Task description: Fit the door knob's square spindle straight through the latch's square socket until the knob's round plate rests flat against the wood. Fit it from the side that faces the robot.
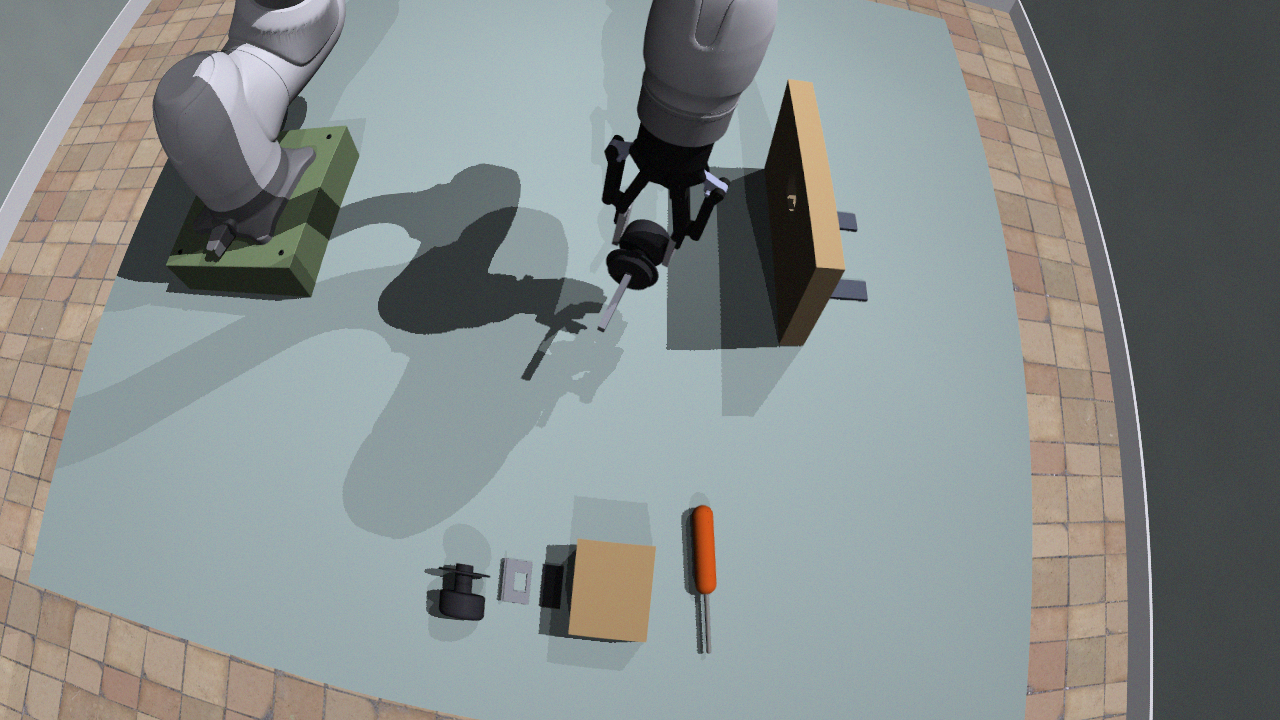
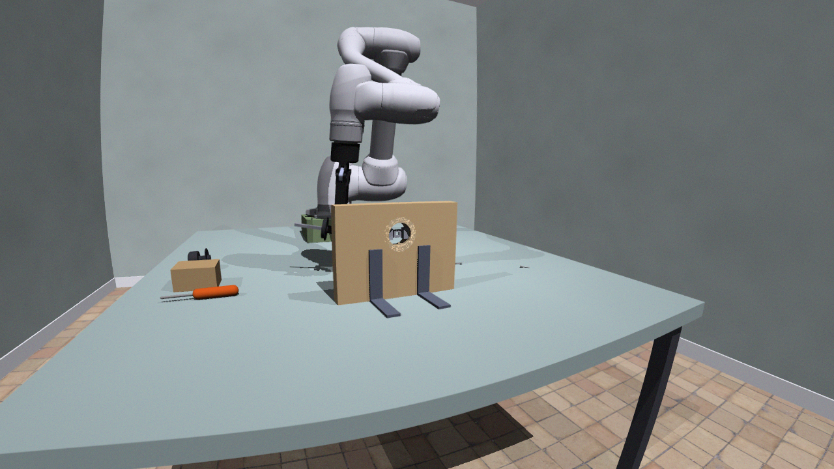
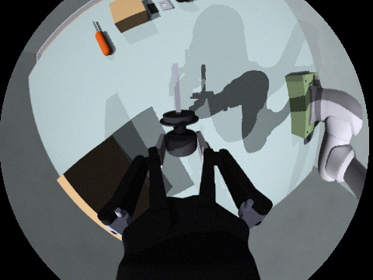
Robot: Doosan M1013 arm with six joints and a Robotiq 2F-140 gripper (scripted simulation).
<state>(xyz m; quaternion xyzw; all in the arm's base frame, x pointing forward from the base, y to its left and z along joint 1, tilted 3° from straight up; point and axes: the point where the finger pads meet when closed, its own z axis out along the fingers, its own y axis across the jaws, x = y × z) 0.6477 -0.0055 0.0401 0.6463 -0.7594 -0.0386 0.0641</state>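
Observation:
My gripper (image 1: 645,240) (image 3: 180,138) is shut on the round body of the black door knob (image 1: 631,270) (image 2: 324,228) (image 3: 179,117), held above the table on the robot's side of the wood. The knob's grey square spindle (image 1: 614,304) (image 2: 307,225) (image 3: 176,87) points away from the gripper, not at the wood; in the exterior view it points left. The upright wooden panel (image 1: 816,179) (image 2: 356,273) (image 3: 101,171) stands to the right in the top view. The latch (image 1: 791,199) (image 2: 398,234) shows in its round hole. The socket is hidden in the wrist view.
Two dark brackets (image 1: 848,290) (image 2: 376,273) support the panel's far side. Along the table's near side in the top view lie a second black knob (image 1: 461,604), a grey plate (image 1: 508,586), a black piece (image 1: 552,584), a wooden block (image 1: 612,591) and an orange screwdriver (image 1: 704,550).

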